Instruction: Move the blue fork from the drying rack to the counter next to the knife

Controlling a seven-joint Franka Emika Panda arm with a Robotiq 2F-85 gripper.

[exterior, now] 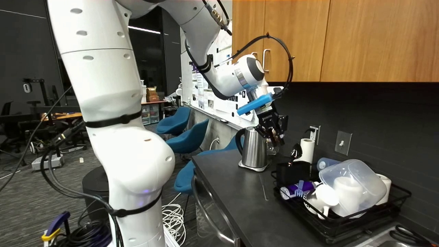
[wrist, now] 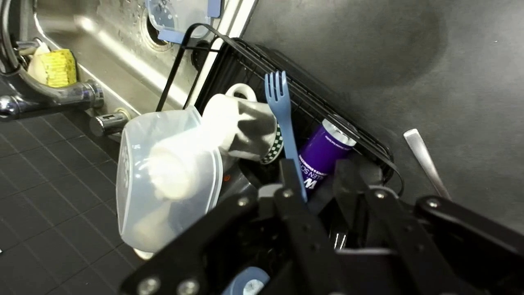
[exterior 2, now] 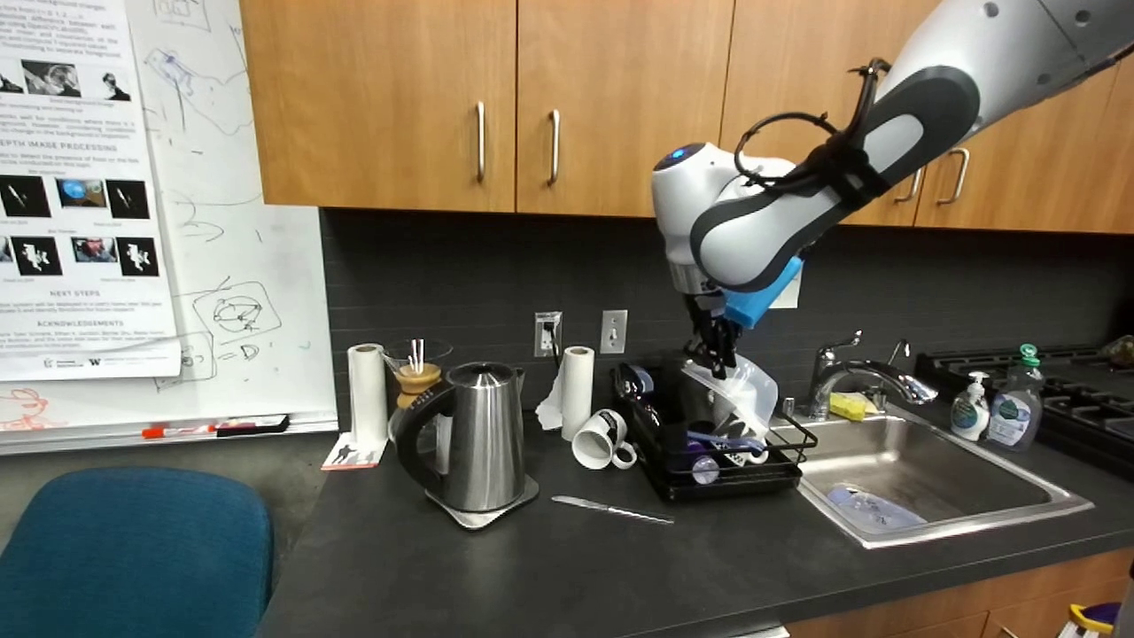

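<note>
My gripper point(wrist: 316, 166) is over the rack point(exterior 2: 731, 485), fingers point(wrist: 290, 174) standing apart with a gap between them. No grip on the fork point(wrist: 288, 135): its handle end shows right beside one finger in the wrist view, but in an exterior view I'm hanging above it with space in between.

The fork is in the rack, visible in both exterior views too. Handle lies by the purple can point(wrist: 323, 151), tines toward the sink point(exterior 2: 983, 519) end, close to the rack's front edge and next to a white mug point(wrist: 254, 131) with a checkered band. Can't tell exactly what it rests on.

The knife point(exterior 2: 611, 509) is flat on the counter point(exterior 2: 567, 585), near the rack, not touching. Steel kettle point(exterior 2: 485, 434) stands upright on the knife's other side.

Also in the rack: a clear tub point(wrist: 163, 127), tilted, white shapes showing through; a black cup point(exterior: 289, 175) at the end away from the sink, dark spoon point(exterior: 296, 151) sticking up. A second mug point(exterior 2: 595, 440) is on the counter just beside the rack, looks tipped on its side. Yellow sponge point(wrist: 59, 67) sits by the faucet point(wrist: 49, 100).
</note>
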